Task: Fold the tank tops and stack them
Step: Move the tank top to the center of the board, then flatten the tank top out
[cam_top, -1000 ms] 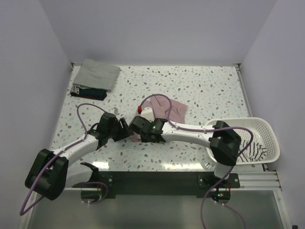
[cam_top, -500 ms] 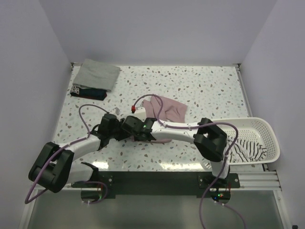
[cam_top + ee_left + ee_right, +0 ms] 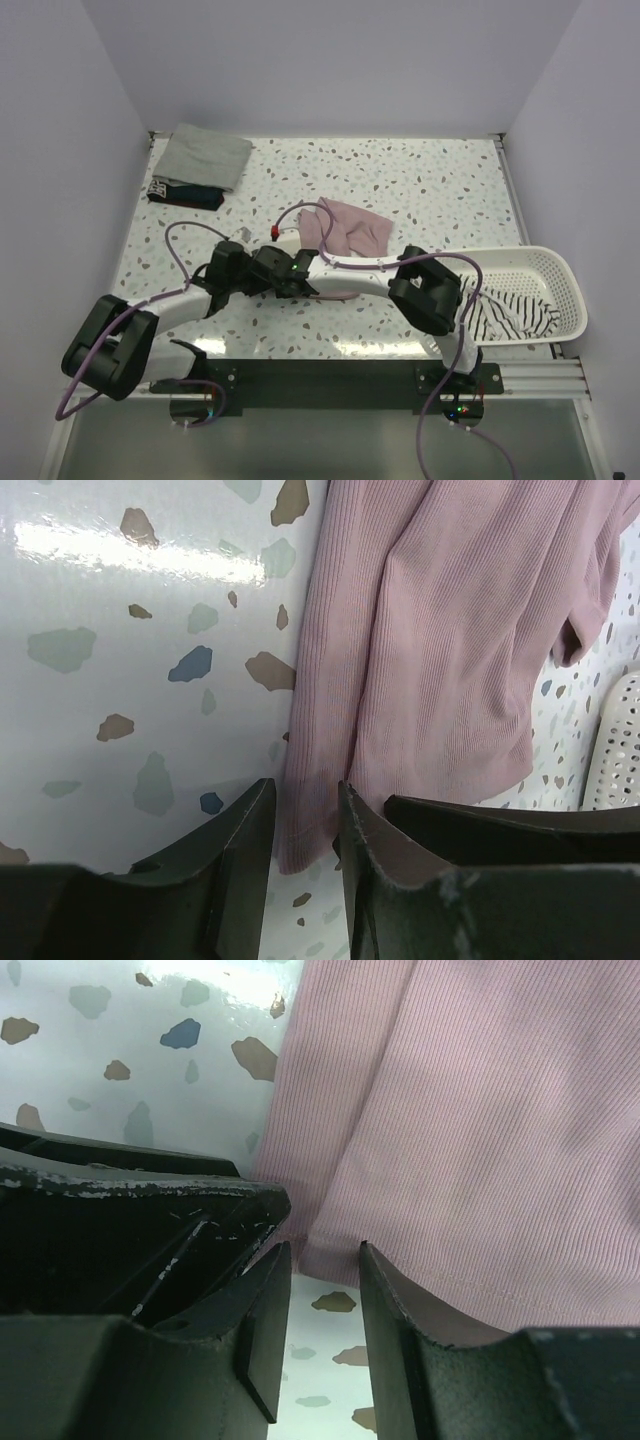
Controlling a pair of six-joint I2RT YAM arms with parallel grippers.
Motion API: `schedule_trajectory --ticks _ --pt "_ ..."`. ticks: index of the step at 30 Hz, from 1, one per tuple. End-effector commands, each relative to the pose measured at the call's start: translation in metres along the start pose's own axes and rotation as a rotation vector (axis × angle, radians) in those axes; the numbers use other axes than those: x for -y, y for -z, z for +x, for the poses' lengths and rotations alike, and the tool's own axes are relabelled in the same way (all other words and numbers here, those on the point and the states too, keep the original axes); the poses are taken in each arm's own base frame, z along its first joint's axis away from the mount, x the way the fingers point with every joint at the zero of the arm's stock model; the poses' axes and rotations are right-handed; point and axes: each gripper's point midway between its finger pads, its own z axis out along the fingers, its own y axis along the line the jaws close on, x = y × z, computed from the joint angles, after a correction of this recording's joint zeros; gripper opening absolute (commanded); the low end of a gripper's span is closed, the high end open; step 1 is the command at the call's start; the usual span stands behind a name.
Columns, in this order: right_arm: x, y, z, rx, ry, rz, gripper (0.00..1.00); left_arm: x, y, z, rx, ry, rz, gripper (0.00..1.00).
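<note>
Top view: speckled terrazzo table (image 3: 430, 185) between pale lavender walls (image 3: 330, 60), with the dusty pink tank top (image 3: 355, 228) mid-table.
Left wrist view: left gripper (image 3: 305, 790) is narrowly parted astride the top's hem corner.
Right wrist view: right gripper (image 3: 323, 1252) is part-open at the hem, holding nothing.

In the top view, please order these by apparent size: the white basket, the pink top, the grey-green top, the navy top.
1. white basket
2. pink top and grey-green top: they look alike, and the pink one is partly hidden
3. navy top, mostly covered by the grey-green one
</note>
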Motion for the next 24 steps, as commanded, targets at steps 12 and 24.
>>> schedule_trajectory --ticks 12,24 --pt "0.004 0.004 -0.009 0.033 -0.064 0.004 0.06 -0.053 0.001 0.052 -0.127 -0.012 -0.235 0.37" --pt "0.056 0.067 -0.051 0.147 -0.191 0.024 0.00 -0.058 -0.003 0.054 -0.133 0.009 -0.310 0.00"
